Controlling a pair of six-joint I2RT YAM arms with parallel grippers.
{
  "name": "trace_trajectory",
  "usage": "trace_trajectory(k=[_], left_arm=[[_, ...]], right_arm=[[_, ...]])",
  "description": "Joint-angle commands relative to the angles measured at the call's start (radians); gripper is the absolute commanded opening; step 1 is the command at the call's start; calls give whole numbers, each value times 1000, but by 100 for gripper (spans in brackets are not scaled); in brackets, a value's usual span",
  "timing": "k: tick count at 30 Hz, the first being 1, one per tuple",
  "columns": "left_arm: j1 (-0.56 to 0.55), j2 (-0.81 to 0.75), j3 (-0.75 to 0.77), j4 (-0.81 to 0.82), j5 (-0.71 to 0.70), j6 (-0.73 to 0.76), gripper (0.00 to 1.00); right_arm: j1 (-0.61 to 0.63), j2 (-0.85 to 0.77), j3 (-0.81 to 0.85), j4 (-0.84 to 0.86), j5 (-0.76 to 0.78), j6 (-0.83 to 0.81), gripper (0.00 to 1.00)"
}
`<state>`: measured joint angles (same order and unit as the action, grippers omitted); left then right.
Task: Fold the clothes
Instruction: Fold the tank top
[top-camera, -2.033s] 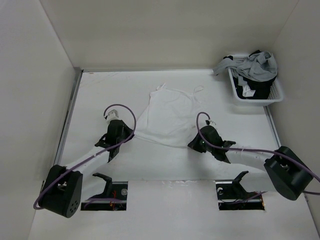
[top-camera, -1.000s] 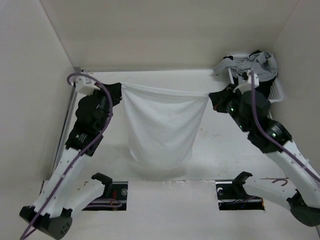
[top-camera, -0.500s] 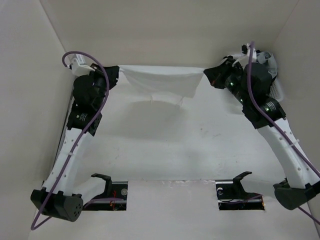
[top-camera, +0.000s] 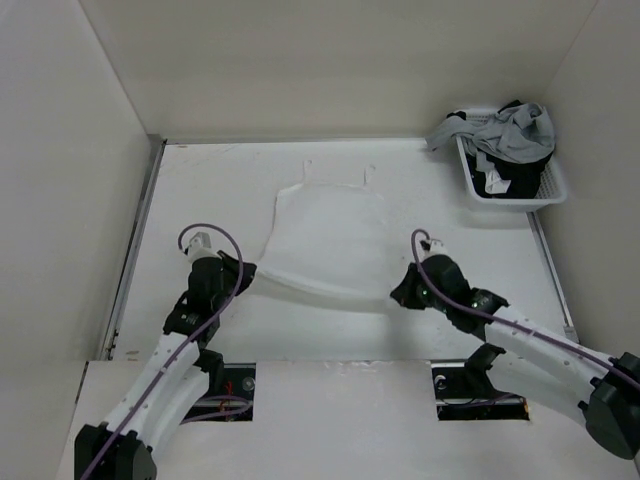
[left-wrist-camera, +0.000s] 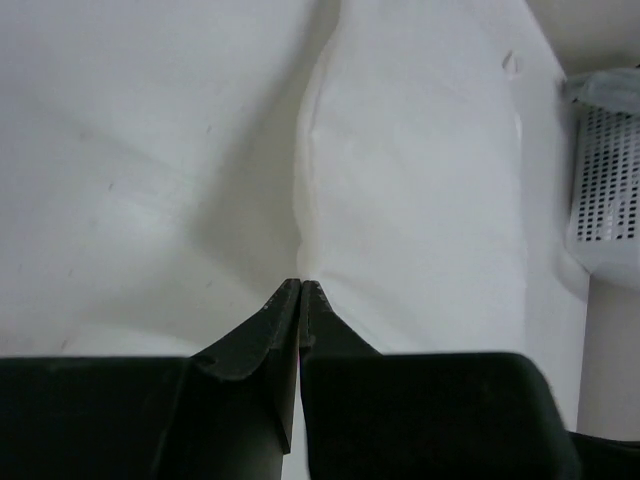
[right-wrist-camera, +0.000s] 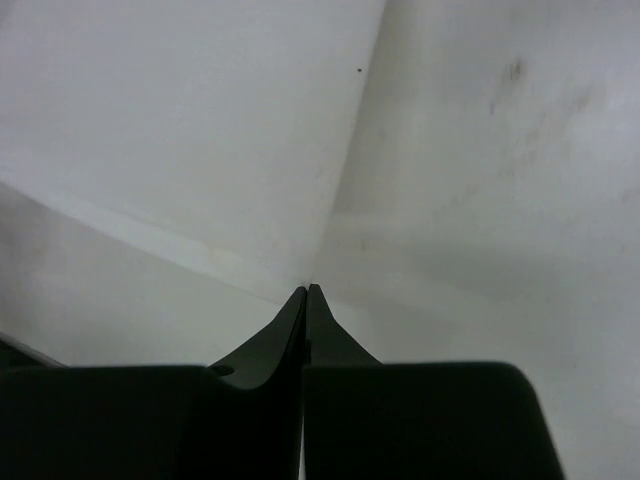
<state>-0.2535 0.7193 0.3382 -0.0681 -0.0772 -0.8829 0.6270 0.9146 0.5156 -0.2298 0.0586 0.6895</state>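
The clothes, a white camisole (top-camera: 325, 225), lie spread on the white table with the two thin straps at the far end. The near hem is stretched between both grippers and sits slightly lifted. My left gripper (top-camera: 243, 272) is shut on the hem's left corner, and the left wrist view shows its gripper (left-wrist-camera: 301, 286) pinching the fabric (left-wrist-camera: 420, 170). My right gripper (top-camera: 397, 291) is shut on the hem's right corner. In the right wrist view that gripper (right-wrist-camera: 307, 290) nips the cloth edge (right-wrist-camera: 200, 130).
A white basket (top-camera: 512, 172) heaped with grey and black garments stands at the far right corner, and it shows at the edge of the left wrist view as the basket (left-wrist-camera: 605, 190). White walls close in the table (top-camera: 200, 190) on three sides.
Both arms came down from high at the far end and drew back toward the near edge. The camisole, which hung stretched between them, now lies on the table with its near hem lifted.
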Motion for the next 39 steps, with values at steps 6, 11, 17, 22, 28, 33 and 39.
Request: trace_trajectory(k=[6,11,17,22,28,33,39], left_arm=[[-80,-302,-93,-249,7,-137,1],[-66,-399,-96,-318,-16,-200,1],[-31,-203,22,-113,-33,-156,1],[-11,52,126,108,-49,-146,1],[21,303,252,275,-91,-143,1],[35,552,379,404,-98,-133,1],[58,807,507,504,-122,-131,1]], right_arm=[[294,-226,-149,-29,98,264,0],[363,-246,-91,-103,161,271,1],[187,-143,17,-25,86,131,1],[2,9,136,72,-22,27,1],[-177,193,302,145,-129,-21,1],[-287,390,435,202,-227,-25,1],[-364,647,599,253,-259,-13,1]])
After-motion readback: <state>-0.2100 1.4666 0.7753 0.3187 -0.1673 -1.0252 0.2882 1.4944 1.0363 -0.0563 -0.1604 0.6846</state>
